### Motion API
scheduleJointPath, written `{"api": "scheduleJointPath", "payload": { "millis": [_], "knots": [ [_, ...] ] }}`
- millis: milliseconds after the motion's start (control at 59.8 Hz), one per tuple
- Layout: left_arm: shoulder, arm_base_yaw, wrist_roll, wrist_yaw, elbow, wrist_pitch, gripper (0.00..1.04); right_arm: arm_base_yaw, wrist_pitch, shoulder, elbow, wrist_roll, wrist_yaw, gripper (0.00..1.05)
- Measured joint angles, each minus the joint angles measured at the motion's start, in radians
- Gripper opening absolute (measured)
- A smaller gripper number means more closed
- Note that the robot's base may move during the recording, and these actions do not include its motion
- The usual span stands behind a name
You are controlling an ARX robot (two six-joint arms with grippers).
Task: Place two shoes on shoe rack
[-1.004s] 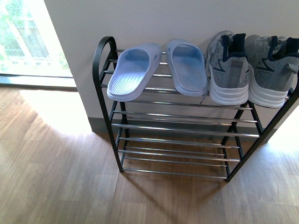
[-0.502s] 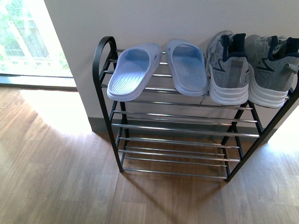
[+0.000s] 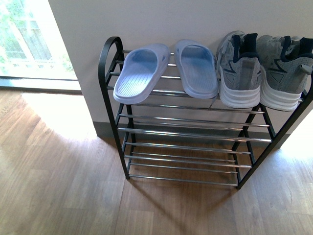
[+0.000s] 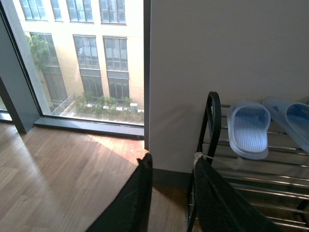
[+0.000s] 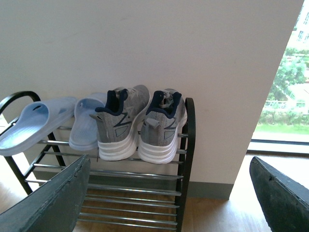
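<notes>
The shoe rack (image 3: 186,147) stands against the wall on the wood floor (image 3: 54,186). On its top tier, sneakers (image 3: 259,71) right and sandals (image 3: 166,71) left lie front-to-back, heels outward. My left hand (image 4: 171,193) and right hand (image 5: 169,193) are open, empty.

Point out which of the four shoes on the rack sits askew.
The pale blue slide sandal nearest the rack's arched end: it lies angled, its heel overhanging the front rod; the other sandal and both grey mesh sneakers sit straight.

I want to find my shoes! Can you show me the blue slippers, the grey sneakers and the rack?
blue slippers (image 3: 140,73), front view, left slipper's footbed.
grey sneakers (image 5: 120,125), right wrist view, left sneaker's side.
rack (image 3: 108,54), front view, black arched frame.
</notes>
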Motion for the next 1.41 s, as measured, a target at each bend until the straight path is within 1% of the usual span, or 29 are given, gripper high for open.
{"api": "scheduleJointPath", "payload": {
  "millis": [67, 134, 201, 284, 368, 435, 1405],
  "knots": [
    [0.000, 0.000, 0.000, 0.000, 0.000, 0.000, 0.41, 0.000, 0.000, 0.000, 0.000, 0.000, 0.000, 0.96],
    [0.000, 0.000, 0.000, 0.000, 0.000, 0.000, 0.59, 0.000, 0.000, 0.000, 0.000, 0.000, 0.000, 0.96],
    [0.000, 0.001, 0.000, -0.001, 0.000, 0.000, 0.69, 0.000, 0.000, 0.001, 0.000, 0.000, -0.002, 0.96],
    [0.000, 0.001, 0.000, -0.003, 0.000, 0.000, 0.85, 0.000, 0.000, 0.001, 0.000, 0.000, -0.002, 0.96],
    [0.000, 0.000, 0.003, 0.002, 0.000, 0.000, 0.97, 0.000, 0.000, 0.000, 0.000, 0.000, 0.001, 0.96],
    [0.000, 0.001, 0.003, 0.002, 0.000, 0.000, 0.95, -0.001, 0.000, -0.001, 0.000, 0.000, 0.003, 0.96],
    [-0.001, 0.001, 0.004, 0.000, 0.000, 0.000, 0.95, -0.001, 0.000, -0.001, 0.000, 0.003, -0.001, 0.96]
  ]
}}
